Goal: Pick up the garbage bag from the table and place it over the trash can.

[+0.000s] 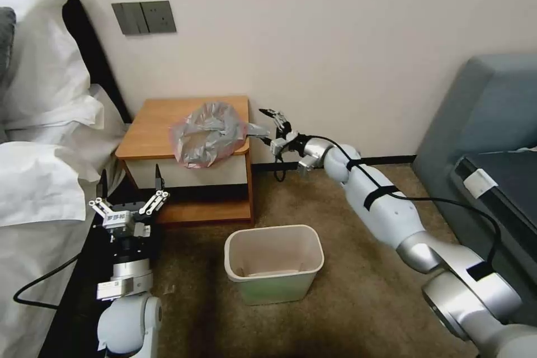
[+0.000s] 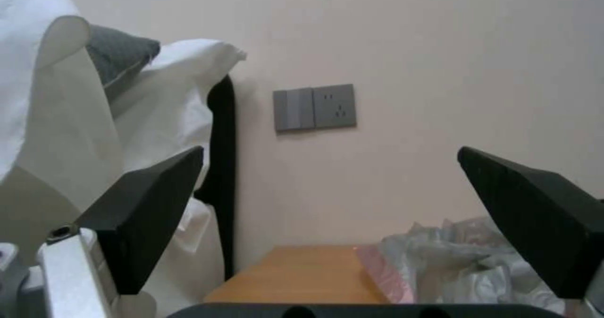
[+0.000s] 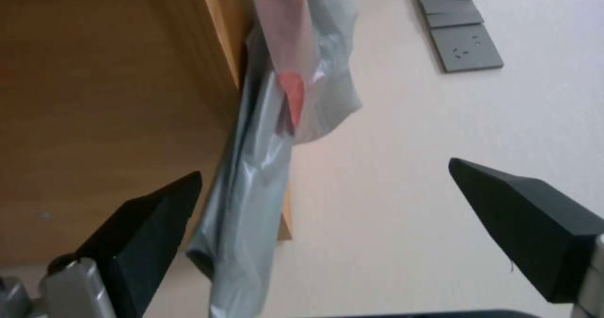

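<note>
Now our right hand point(image 1: 278, 126) is spread wide open and holds nothing; it waits just beside the right edge of the surface point(image 1: 151, 128), close to a grey flap of the garbage bag point(image 1: 208, 134) that sticks out over that edge; the bag itself lies crumpled on the right part of the surface, and some of it droops down the front.

We think the thin bag could slip out if our fingers pinch only that little flap; it might also slide off the surface and fall to the floor; the film is so soft that it may bunch up and not open over the trash can point(image 1: 274, 263).

Our left hand point(image 1: 130, 197) is wide open too and empty, low in front of the surface, near the bed point(image 1: 39, 179).

We see brown carpet, a pale wall with a grey socket point(image 1: 144, 17), and the trash can on the floor in front of the surface.
</note>
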You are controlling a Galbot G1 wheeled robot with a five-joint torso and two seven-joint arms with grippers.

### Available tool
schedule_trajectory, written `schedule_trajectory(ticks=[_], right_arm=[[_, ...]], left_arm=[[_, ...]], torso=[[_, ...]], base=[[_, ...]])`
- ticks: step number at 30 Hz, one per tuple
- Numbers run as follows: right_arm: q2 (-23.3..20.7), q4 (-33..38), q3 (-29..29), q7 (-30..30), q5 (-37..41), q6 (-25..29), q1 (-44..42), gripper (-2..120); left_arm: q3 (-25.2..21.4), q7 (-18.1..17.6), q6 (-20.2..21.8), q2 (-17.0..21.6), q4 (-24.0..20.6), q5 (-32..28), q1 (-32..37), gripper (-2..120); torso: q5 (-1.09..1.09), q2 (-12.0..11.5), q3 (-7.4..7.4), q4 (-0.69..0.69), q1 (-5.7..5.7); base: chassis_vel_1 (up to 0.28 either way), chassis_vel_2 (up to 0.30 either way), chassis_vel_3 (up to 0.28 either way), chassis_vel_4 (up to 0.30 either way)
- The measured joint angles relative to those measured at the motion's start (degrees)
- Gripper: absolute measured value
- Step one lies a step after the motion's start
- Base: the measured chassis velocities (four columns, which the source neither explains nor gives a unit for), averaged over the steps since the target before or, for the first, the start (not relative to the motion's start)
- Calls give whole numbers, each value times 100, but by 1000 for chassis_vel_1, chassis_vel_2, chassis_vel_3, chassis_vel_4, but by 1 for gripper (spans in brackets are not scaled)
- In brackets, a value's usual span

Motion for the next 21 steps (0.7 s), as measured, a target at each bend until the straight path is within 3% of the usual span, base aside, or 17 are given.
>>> schedule_trajectory(ticks=[11,21], right_arm=[[-83,50,-44,12,23,-4,-103,100],[-98,50,-72,12,20,-23,-75,68]], left_arm=[[-75,-12,-18,14,-1,-34,-27,100],[-70,-14,-18,35,29,-59,-81,100]], torso=[[0,0,-1,-1,0],[0,0,0,0,0]], base=[[0,0,0,0],[0,0,0,0]])
